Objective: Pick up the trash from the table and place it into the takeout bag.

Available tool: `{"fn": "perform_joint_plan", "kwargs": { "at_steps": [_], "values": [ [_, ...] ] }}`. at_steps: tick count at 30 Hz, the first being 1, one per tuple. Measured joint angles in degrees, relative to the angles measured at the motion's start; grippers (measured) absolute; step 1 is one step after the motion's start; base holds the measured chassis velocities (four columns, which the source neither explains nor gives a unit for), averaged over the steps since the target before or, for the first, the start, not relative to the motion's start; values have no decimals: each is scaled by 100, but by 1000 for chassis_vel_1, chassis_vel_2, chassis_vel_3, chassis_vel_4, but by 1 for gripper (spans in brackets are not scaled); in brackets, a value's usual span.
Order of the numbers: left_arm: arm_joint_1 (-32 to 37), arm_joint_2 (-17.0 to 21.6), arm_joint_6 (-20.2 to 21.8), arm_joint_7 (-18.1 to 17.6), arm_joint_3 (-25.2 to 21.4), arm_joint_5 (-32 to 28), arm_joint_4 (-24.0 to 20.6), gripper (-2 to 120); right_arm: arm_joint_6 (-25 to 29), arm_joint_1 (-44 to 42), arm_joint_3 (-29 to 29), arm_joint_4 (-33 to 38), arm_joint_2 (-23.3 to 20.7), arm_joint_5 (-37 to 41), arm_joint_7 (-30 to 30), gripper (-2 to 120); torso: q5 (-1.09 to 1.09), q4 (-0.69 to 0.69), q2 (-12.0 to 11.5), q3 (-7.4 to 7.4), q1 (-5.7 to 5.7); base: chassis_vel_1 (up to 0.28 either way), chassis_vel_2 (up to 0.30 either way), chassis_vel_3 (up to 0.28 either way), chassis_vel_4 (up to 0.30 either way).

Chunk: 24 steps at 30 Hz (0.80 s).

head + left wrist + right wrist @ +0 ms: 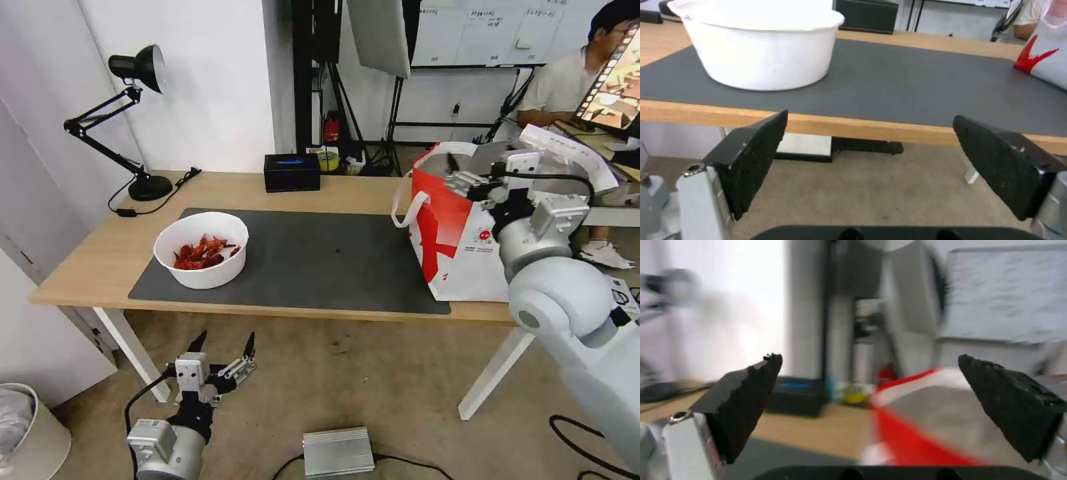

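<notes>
A white round bowl of red shells, the trash in view, stands on the left part of the dark grey mat on the table. The red-and-white takeout bag stands upright at the mat's right end, its foil-lined mouth open. My right gripper hovers open and empty over the bag's near rim; its wrist view has the open gripper above the bag. My left gripper hangs open below the table's front edge, in front of the bowl. In the left wrist view the gripper faces the bowl.
A black desk lamp stands at the table's back left with its cord trailing. A black rectangular box sits at the back centre. On the floor lie a silver box with cables and a pale bin.
</notes>
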Motion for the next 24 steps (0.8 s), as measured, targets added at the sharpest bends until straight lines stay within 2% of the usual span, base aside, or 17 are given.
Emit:
{"fn": "perform_joint_plan", "kwargs": {
  "at_steps": [3,7,10,16,24],
  "values": [
    [13,-16,-8,0,-26,0,-5,100,34,-207,-104,121,-5,222,-391,100,0,0,0,0,0,0,0,0,0],
    [15,-16,-15,0,-51,0,-6,100,34,-350,-167,155,28,257,-545,100,1,0,0,0,0,0,0,0,0],
    [-12,-8,-24,-3,-59,-11,31,100,47,-859,-180,251,75,76,-765,100,1,0,0,0,0,0,0,0,0],
    [-72,-2,-41,-6,-54,-30,88,100,174,-1680,-163,332,193,-520,-761,100,1,0,0,0,0,0,0,0,0],
    [-200,88,-43,-9,-62,-146,168,100,209,-2643,-198,373,379,-1142,-309,100,1,-1,0,0,0,0,0,0,0]
  ]
}}
